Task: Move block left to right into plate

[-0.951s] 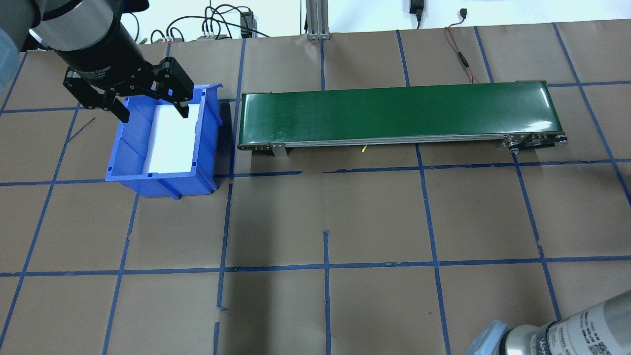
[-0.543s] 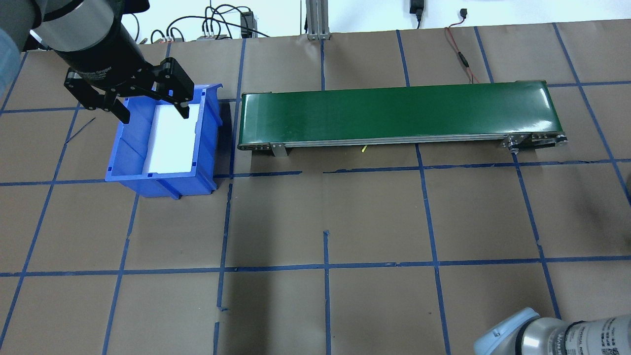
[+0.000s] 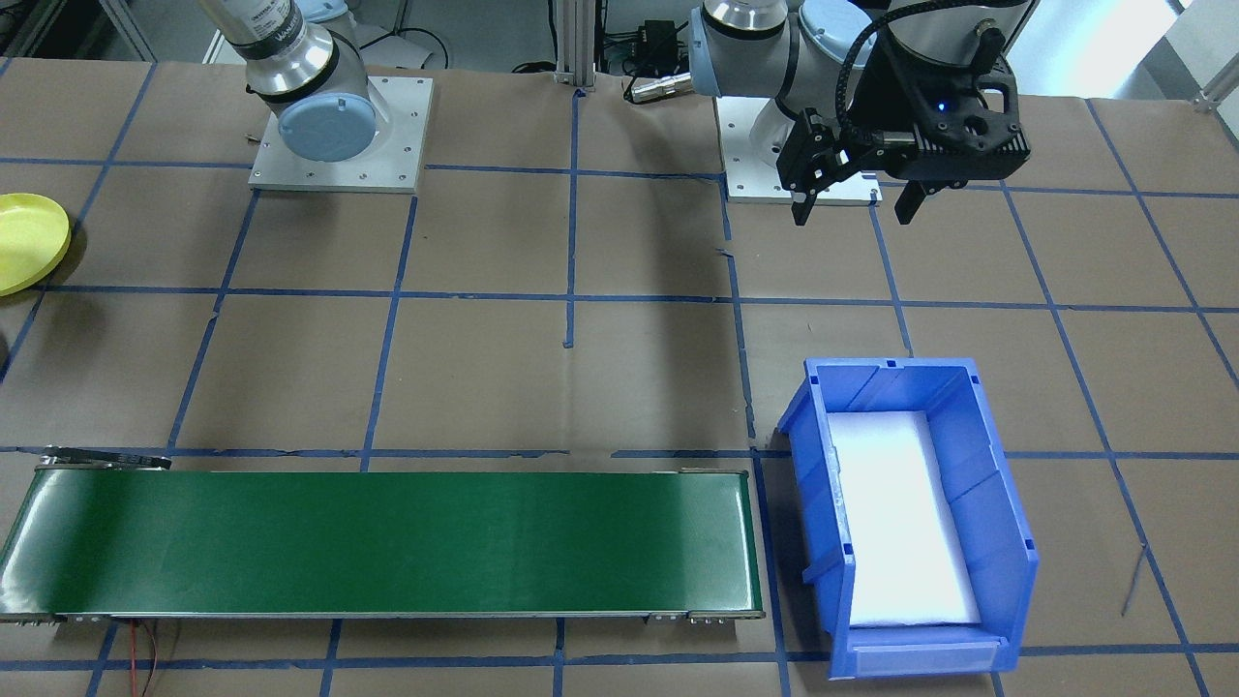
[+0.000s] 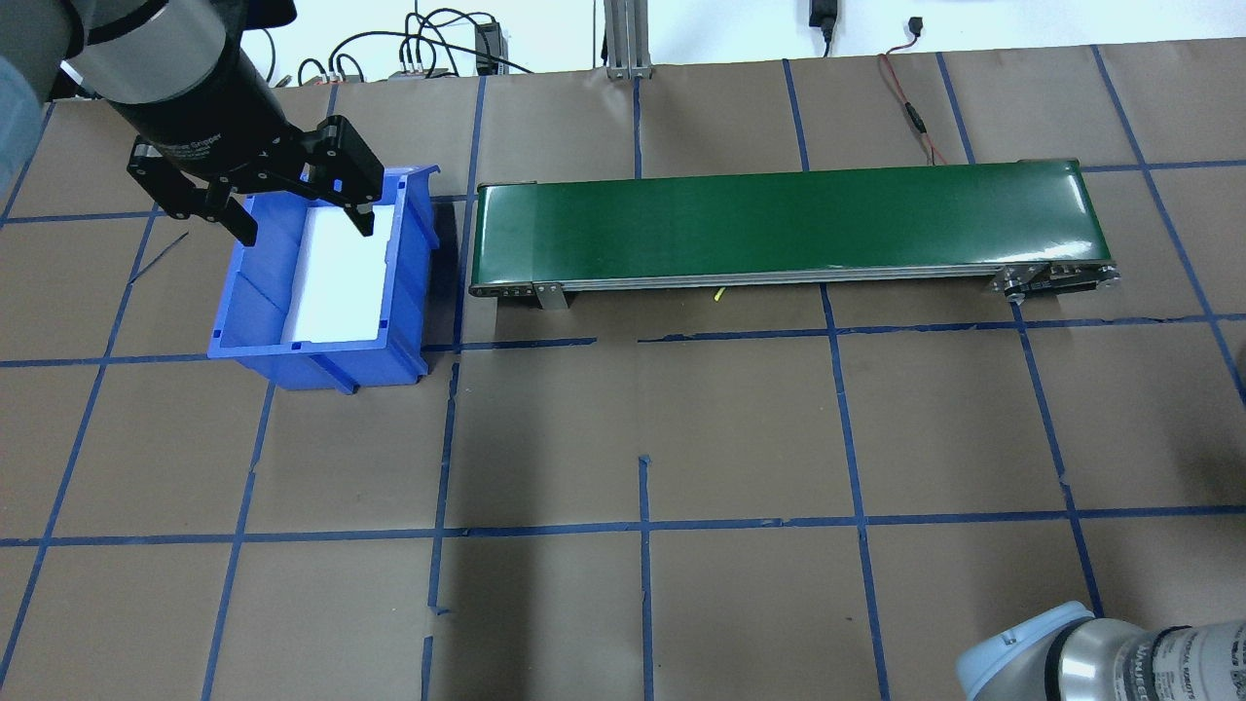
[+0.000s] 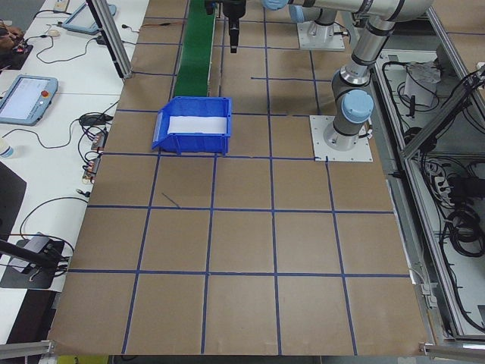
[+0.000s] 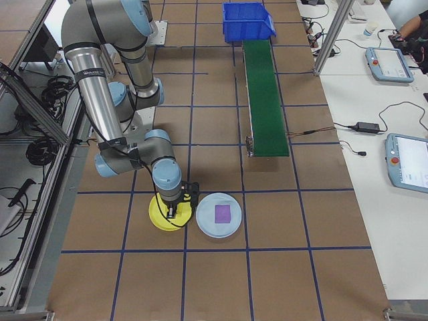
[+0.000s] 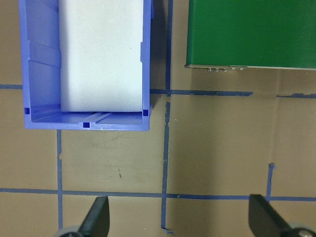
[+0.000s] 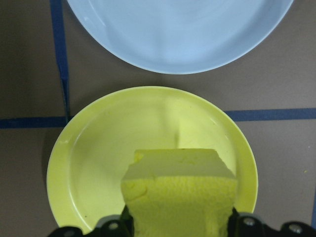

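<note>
Holding a yellow foam block [image 8: 178,190] in closed jaws, the right gripper [image 8: 180,222] hangs above the yellow plate [image 8: 94,163], beside a pale blue plate [image 8: 177,34]. Height is unclear. Next, likely lower and release. The left gripper [image 4: 297,209] hovers wide open, empty, over bare table beside a blue bin [image 4: 253,292].

A brown paper-covered table [image 4: 740,428] gridded with blue tape carries a long green conveyor belt [image 4: 788,224] at upper centre, a blue rectangular plastic bin [image 4: 321,282] at upper left.

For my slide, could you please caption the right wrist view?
Right pincer holding a yellow block above the yellow plate.
</note>
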